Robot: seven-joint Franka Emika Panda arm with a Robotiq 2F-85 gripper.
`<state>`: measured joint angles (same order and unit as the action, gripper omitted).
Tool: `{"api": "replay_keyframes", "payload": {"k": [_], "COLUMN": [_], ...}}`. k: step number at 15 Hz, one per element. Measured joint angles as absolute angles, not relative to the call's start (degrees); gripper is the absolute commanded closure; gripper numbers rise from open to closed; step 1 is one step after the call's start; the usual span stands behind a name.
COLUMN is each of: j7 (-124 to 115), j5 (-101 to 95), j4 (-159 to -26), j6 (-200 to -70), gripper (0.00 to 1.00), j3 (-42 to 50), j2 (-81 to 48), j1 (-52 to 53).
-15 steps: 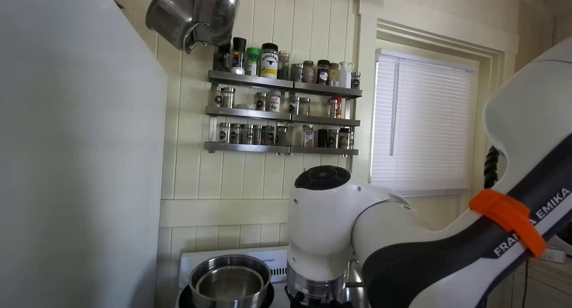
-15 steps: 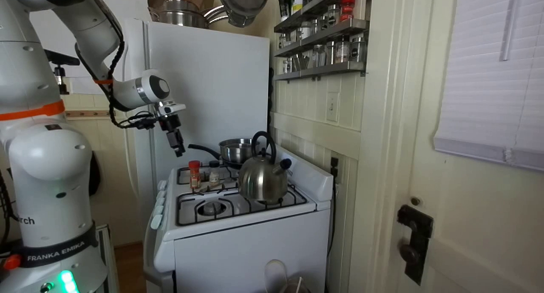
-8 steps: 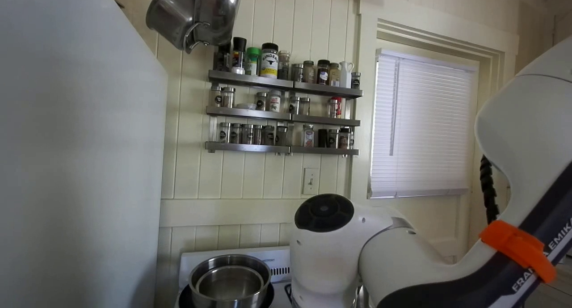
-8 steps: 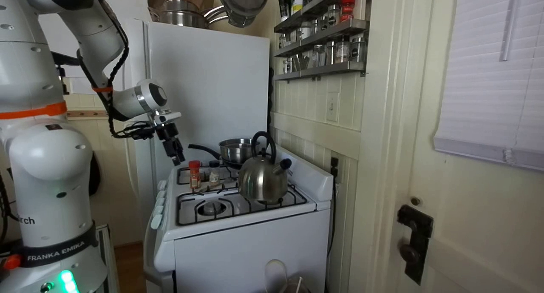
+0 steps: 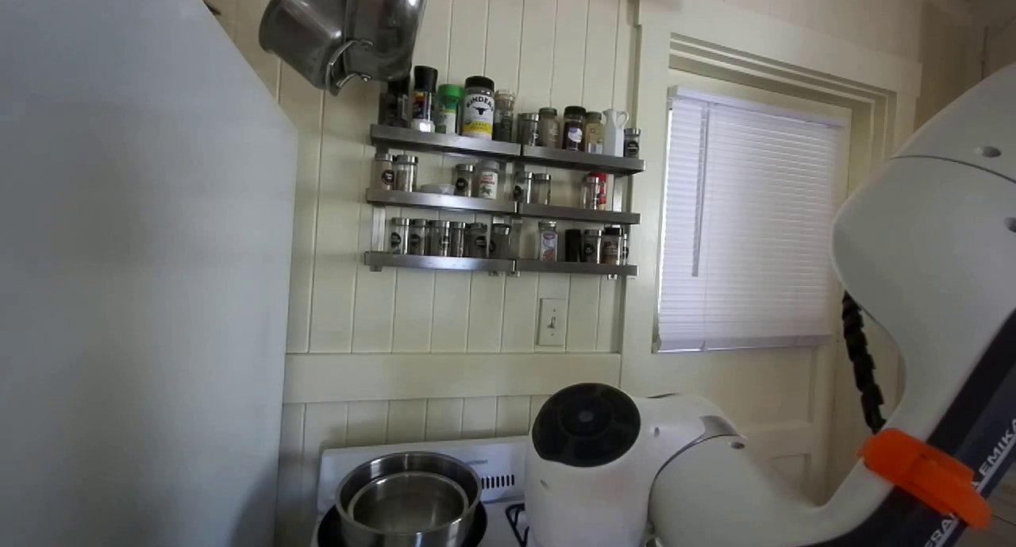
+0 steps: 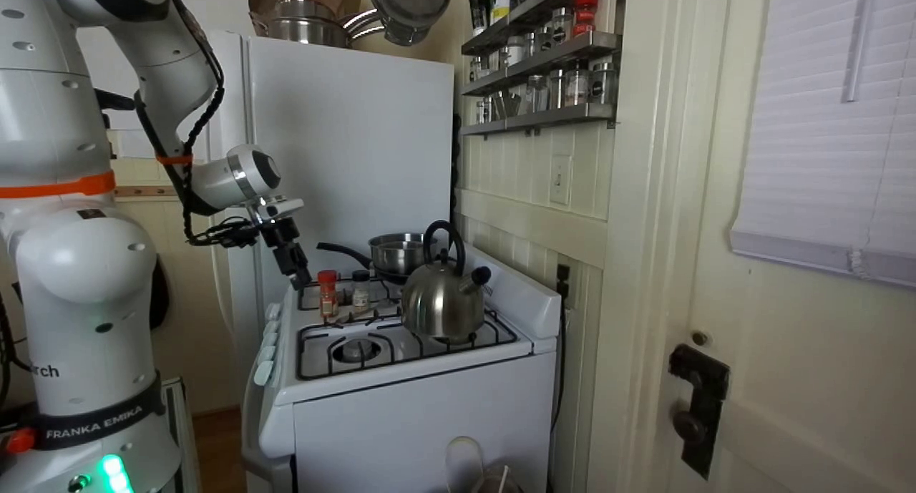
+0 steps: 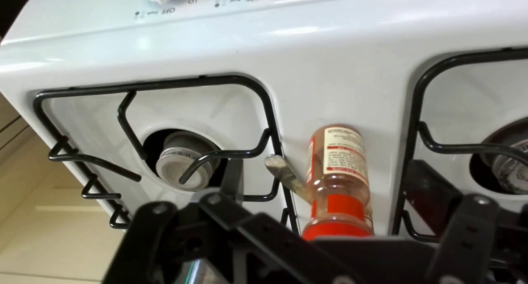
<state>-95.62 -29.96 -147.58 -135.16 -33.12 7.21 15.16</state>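
Observation:
My gripper (image 7: 331, 183) is open and empty, its two black fingers wide apart in the wrist view. It also shows in an exterior view (image 6: 300, 280), tilted down over the stove's front. A spice bottle with a red lid (image 7: 339, 164) stands upright on the stove between the burner grates and appears between the fingers in the wrist view. In an exterior view the same bottle (image 6: 328, 296) is just beside the fingertips, with no clear contact. A dark-lidded jar (image 6: 361, 293) stands behind it. A metal utensil (image 7: 284, 172) lies by the bottle, partly hidden. The gripper is outside the frame in an exterior view.
A steel kettle (image 6: 444, 303) and a pan with steel bowls (image 6: 398, 253) stand on the white stove (image 6: 422, 393). The bowls also show in an exterior view (image 5: 409, 499). A white fridge (image 6: 351, 142) is beside the stove. Spice shelves (image 5: 444, 202) hang on the wall.
The arm and gripper have moved down toward the stove top, close to the red-lidded bottle. The bottle, jar, kettle and pan have not moved.

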Motion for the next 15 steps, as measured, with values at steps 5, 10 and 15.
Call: {"api": "replay_keyframes", "payload": {"k": [5,10,15], "j7": [-96.9,-99.2,-101.3], "j5": [-34.1,-40.0,-43.6], "j4": [-147.3,-147.3,-146.8], "j6": [-135.2,-135.2,-135.2], "gripper": [0.0,0.0,0.0], "j3": [-31.2,-29.7,-29.1], "j2": [7.4,7.0,5.5], "j1": [15.5,15.7,16.7]}}
